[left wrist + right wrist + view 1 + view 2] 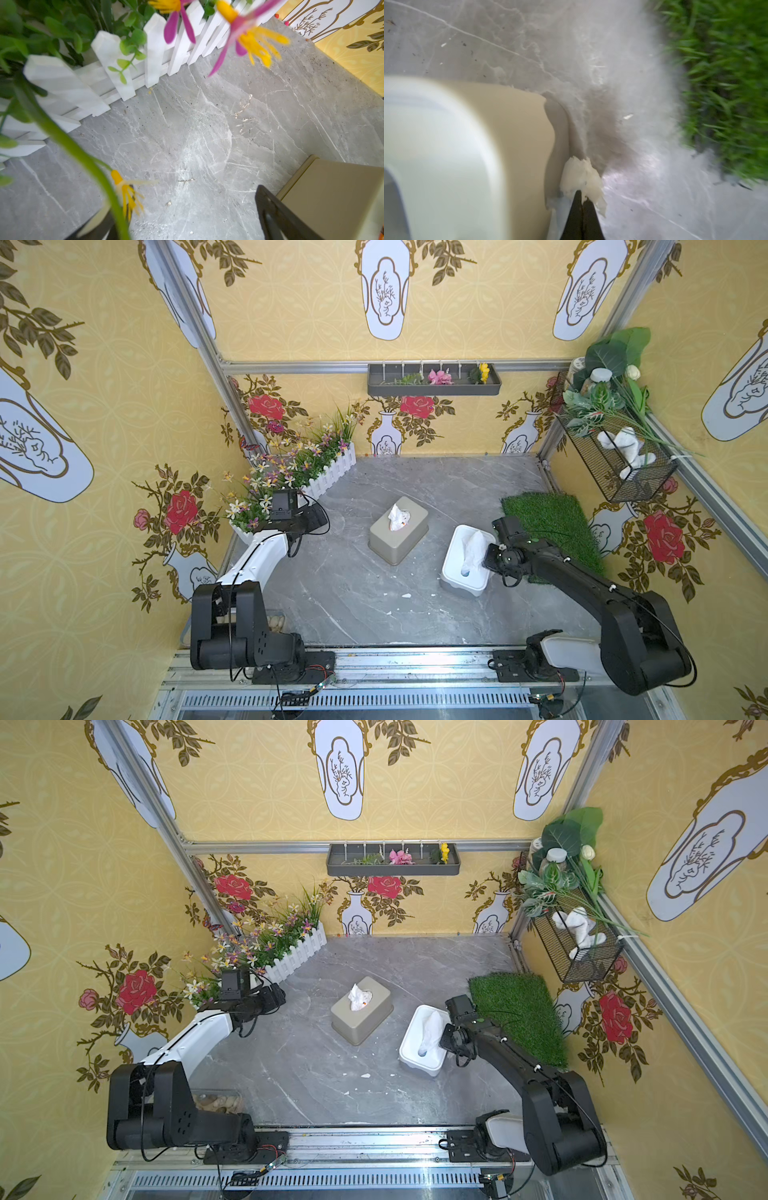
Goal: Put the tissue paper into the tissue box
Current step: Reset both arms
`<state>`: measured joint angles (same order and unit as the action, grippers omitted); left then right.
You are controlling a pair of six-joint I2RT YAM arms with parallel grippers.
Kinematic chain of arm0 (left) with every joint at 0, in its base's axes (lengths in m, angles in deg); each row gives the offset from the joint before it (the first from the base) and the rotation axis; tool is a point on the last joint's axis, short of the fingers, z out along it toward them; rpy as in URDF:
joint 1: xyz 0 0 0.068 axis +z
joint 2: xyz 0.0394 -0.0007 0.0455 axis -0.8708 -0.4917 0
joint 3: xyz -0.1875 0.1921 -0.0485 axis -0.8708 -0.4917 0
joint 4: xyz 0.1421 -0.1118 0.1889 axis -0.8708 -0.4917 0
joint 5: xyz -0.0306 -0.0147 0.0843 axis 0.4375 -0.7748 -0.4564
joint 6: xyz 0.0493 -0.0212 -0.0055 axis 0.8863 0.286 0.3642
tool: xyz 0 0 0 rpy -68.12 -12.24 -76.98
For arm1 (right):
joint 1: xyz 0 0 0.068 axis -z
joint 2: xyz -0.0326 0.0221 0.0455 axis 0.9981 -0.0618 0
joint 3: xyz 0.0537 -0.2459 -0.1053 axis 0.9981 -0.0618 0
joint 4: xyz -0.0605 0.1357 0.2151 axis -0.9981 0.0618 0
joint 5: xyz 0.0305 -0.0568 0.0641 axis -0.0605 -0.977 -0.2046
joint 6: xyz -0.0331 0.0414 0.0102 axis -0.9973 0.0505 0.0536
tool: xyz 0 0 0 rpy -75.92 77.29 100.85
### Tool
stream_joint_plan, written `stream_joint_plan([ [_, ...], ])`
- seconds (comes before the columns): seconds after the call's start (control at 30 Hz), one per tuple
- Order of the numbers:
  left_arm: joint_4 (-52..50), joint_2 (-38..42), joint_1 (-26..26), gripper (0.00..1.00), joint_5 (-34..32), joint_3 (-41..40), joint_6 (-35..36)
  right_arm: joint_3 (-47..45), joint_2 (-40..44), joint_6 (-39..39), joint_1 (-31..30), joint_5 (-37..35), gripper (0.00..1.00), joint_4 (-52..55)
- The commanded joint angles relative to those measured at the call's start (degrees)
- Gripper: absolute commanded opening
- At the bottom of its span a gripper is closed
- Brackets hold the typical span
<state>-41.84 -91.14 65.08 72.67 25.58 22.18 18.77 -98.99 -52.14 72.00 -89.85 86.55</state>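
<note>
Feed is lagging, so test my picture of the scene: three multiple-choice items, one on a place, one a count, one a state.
1. Where does the grass mat lie? A) by the white fence B) beside the right arm C) in the wall basket
2. How many tissue boxes stand on the table? A) one B) two C) three
3. The right gripper's fingers are: A) wide open B) shut, empty C) shut on tissue paper

1 B, it lies beside that arm; 2 B, a beige box and a white box; 3 C, a scrap is pinched.
</note>
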Motion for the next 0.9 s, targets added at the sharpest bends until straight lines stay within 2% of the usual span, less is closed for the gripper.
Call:
stream_joint_plan([
  [0.0,1.2,-0.5,0.0,0.92,0.6,-0.6,0.9,3.5,-5.2,0.9,-2.4,0.5,0.0,-11.2],
  [0.13,3.5,-0.1,0.0,0.92,-0.1,-1.9,1.6,10.0,-11.8,-2.1,-3.7,-1.5,0.0,-10.3],
  [0.23,6.4,1.1,0.0,0.94,-2.1,-3.9,2.3,10.9,-11.1,-6.0,-3.3,-6.9,0.01,-8.8],
  [0.27,7.1,1.3,0.0,0.94,-3.1,-4.4,2.5,10.7,-10.1,-7.5,-2.9,-8.5,0.06,-8.9],
  [0.37,10.0,2.1,0.1,0.95,-6.4,-5.8,4.2,8.1,-6.1,-13.6,0.7,-9.1,0.27,-13.7],
  [0.43,12.9,2.7,0.0,0.96,-9.7,-7.5,5.7,6.5,-5.2,-17.1,4.4,-6.4,0.71,-18.5],
  [0.5,16.4,3.0,0.0,0.98,-12.6,-9.6,7.4,5.7,-6.4,-19.5,7.9,-4.4,0.85,-22.5],
  [0.53,18.7,2.9,0.2,1.0,-13.2,-10.6,8.0,5.3,-8.1,-20.9,9.7,-3.1,0.88,-24.8],
  [0.67,16.3,2.0,1.1,0.98,-13.0,-8.6,8.8,4.0,-14.5,-25.2,13.1,-2.0,0.9,-33.4],
  [0.73,21.0,4.4,1.1,0.98,-14.4,-11.5,9.5,5.5,-16.8,-24.8,15.2,1.7,0.9,-31.9],
  [0.8,27.8,7.0,1.2,1.0,-15.1,-15.4,10.6,4.0,-17.1,-25.9,15.3,2.1,0.9,-33.3],
  [0.87,30.3,8.6,1.3,1.0,-15.7,-17.5,12.1,-1.2,-14.0,-27.5,14.4,-0.7,0.91,-38.5],
])
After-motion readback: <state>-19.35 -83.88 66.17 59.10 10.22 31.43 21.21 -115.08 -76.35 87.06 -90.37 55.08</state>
